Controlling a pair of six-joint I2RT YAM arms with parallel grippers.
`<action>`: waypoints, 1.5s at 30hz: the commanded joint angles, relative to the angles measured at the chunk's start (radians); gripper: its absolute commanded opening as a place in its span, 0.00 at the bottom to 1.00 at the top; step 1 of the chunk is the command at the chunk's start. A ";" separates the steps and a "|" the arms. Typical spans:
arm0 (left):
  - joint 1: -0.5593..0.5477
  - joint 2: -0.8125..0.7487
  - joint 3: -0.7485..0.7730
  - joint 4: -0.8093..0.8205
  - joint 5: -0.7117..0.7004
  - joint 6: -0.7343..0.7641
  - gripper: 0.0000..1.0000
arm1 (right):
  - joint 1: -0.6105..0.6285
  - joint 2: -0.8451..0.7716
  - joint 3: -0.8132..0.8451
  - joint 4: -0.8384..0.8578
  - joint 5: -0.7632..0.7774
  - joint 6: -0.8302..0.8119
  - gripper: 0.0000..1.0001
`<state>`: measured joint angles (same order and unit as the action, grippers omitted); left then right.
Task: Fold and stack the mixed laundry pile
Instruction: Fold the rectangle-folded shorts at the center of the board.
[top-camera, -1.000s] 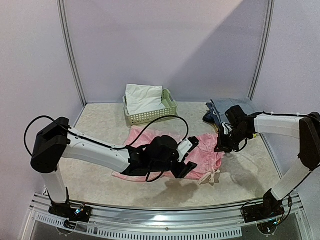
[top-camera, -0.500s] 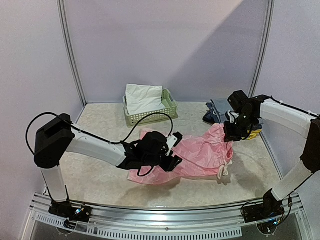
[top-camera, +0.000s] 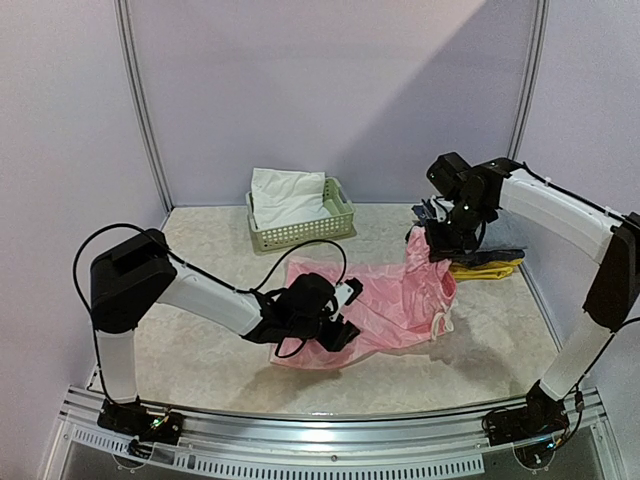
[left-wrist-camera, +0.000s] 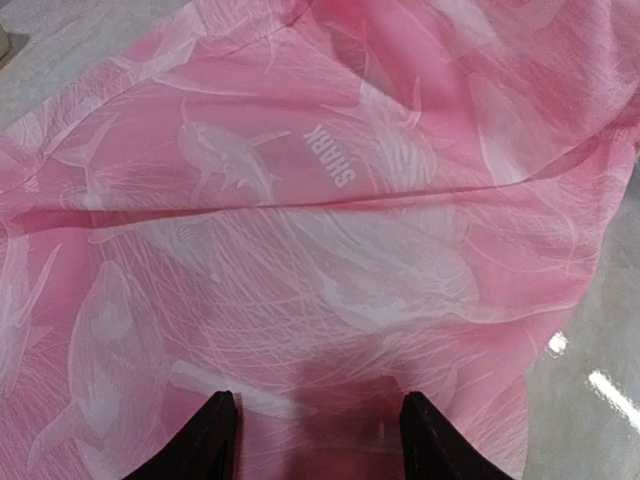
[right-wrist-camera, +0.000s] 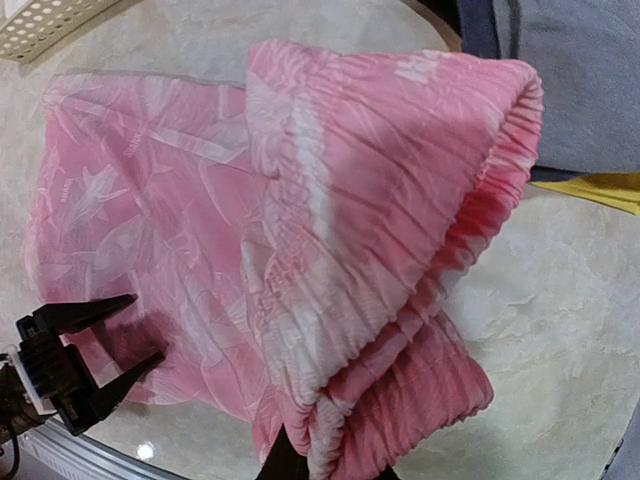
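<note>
Right gripper (top-camera: 432, 240), raised off to the right of the pale green basket (top-camera: 300, 233), is clamped on the gathered elastic edge of the pink garment (top-camera: 390, 300). Its wrist view shows that edge bunched between the fingers and doubled over. Lifting this end seems meant to carry it across the rest of the cloth for a fold. The garment's other end lies flat on the table (top-camera: 200, 250) in front of the basket, on the side nearer the arm bases. There the left gripper (left-wrist-camera: 320, 440) sits low over the cloth with its fingers spread apart, holding nothing. It is probably placed to pin or catch that end so the sheet does not slide as the right side travels. The white piece (top-camera: 285, 195) rests inside the basket, untouched. The folded dark blue and yellow clothes (top-camera: 480, 264) lie right of the basket, just behind the raised hand, likely the stack this piece should join.
</note>
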<state>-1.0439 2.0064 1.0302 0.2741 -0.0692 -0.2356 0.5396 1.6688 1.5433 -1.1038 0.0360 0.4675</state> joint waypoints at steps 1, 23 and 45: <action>0.018 0.032 -0.023 0.071 0.042 0.010 0.56 | 0.042 0.046 0.099 -0.016 -0.024 0.026 0.00; 0.020 -0.338 -0.207 -0.036 -0.015 -0.016 0.57 | 0.099 0.246 0.151 0.304 -0.389 0.132 0.00; 0.130 -0.282 -0.299 -0.131 -0.155 -0.087 0.46 | 0.101 0.233 0.196 0.293 -0.486 0.099 0.00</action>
<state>-0.9276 1.6855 0.7246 0.1150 -0.2413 -0.3058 0.6350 1.9049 1.6993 -0.8303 -0.4076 0.5644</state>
